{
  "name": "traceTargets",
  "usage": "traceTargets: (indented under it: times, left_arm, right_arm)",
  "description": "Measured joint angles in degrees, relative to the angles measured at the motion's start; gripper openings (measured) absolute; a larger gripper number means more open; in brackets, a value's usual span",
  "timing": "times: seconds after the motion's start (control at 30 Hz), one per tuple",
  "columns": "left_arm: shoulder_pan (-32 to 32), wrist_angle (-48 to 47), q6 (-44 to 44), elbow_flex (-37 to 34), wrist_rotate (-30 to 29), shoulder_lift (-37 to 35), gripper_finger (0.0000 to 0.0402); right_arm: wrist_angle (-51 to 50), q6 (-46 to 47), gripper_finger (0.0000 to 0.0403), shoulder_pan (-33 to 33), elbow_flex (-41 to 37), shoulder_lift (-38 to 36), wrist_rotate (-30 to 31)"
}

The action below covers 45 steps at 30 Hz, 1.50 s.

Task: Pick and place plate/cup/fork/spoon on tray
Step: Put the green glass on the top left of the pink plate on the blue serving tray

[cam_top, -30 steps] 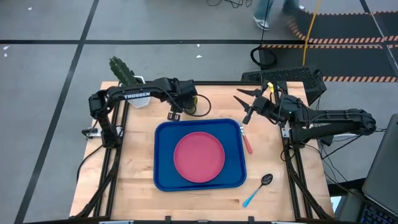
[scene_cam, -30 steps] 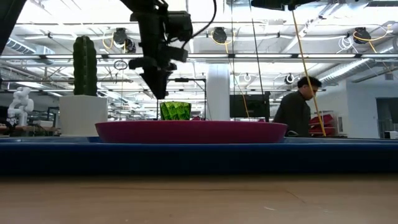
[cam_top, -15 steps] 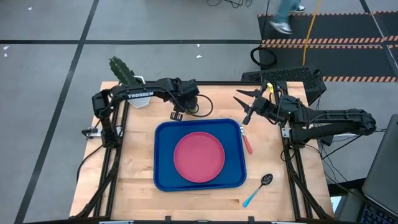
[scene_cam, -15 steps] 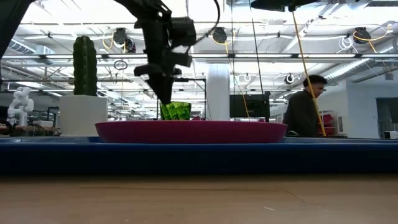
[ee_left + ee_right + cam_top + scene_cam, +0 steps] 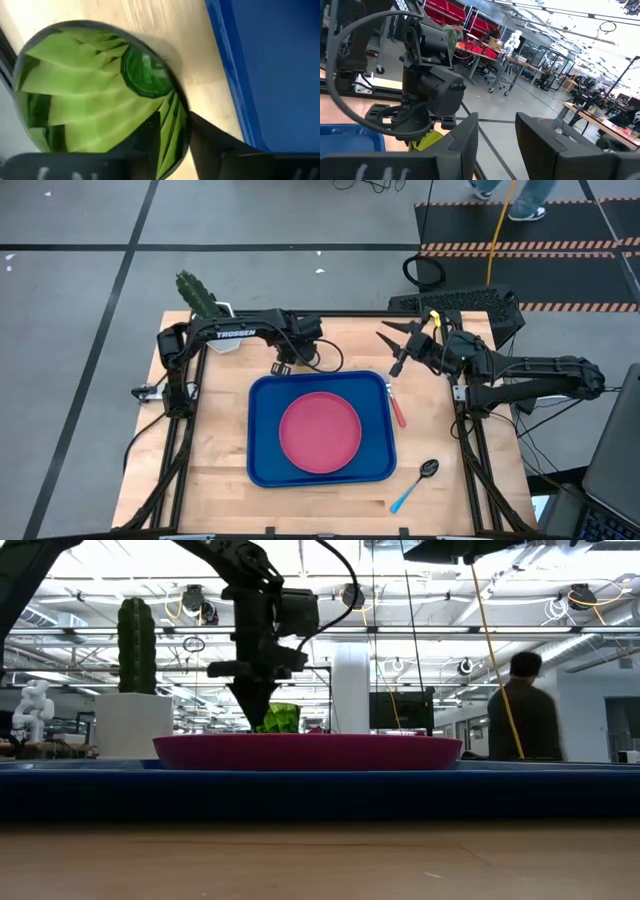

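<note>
High view
Writing: "TROSSEN" in white on the left arm (image 5: 238, 334).
Tray (image 5: 262, 430): blue, mid-table, holding only the plate (image 5: 319, 432), which lies flat at its centre.
Fork (image 5: 397, 408): on the wood just right of the tray, pink handle toward the near side.
Spoon (image 5: 414, 485): on the wood off the tray's near right corner, blue handle nearest.
Cactus pot (image 5: 205, 305): at the far left corner of the table.
Left gripper (image 5: 285, 363): low over the wood just beyond the tray's far edge.
Right gripper (image 5: 393, 348): raised beyond the tray's far right corner, fingers spread, nothing between them.

Low view
Plate (image 5: 306, 751): on the tray (image 5: 320, 790), rim above the tray's rim.
Cup (image 5: 281, 718): green, tilted, behind the plate, partly hidden by the left gripper (image 5: 254, 700).
Cactus pot (image 5: 132, 720): white, far left.
Person (image 5: 527, 710): standing in the room at right.

Left wrist view
Cup (image 5: 100, 100): mouth toward the camera, nothing inside, on wood beside the tray (image 5: 270, 65); one dark finger (image 5: 220, 145) outside its wall, one inside; jaws around the wall, whether clenched cannot tell.

Right wrist view
Fingers (image 5: 545, 132): apart, released, with nothing between.
Left arm (image 5: 427, 85): ahead, a bit of green cup (image 5: 427, 141) under it.
</note>
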Motion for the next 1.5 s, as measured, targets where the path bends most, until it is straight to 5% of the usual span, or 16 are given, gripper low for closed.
traceTargets:
  times: [0.17,0.7,0.93,1.5]
  left_arm:
    - [0.0,-1.8,-1.2,0.0,-1.6,0.0,0.0013]
    - [-1.0,-14.8,-8.5,4.8,-6.3,-3.5,0.0008]
    - [-3.8,-21.4,-14.9,9.3,4.0,-6.4,0.0007]
    - [-17.0,-27.0,-30.8,9.2,6.1,-6.5,0.0007]
  right_arm:
    - [-0.1,0.0,0.0125,-0.3,0.0,0.0,0.0]
    - [-0.1,-0.6,0.0125,-0.3,0.0,0.0,0.0]
    - [-1.0,-0.6,0.0125,-0.3,0.0,0.0,0.2]
    - [-2.3,-0.5,0.0125,-0.3,0.0,0.0,0.4]
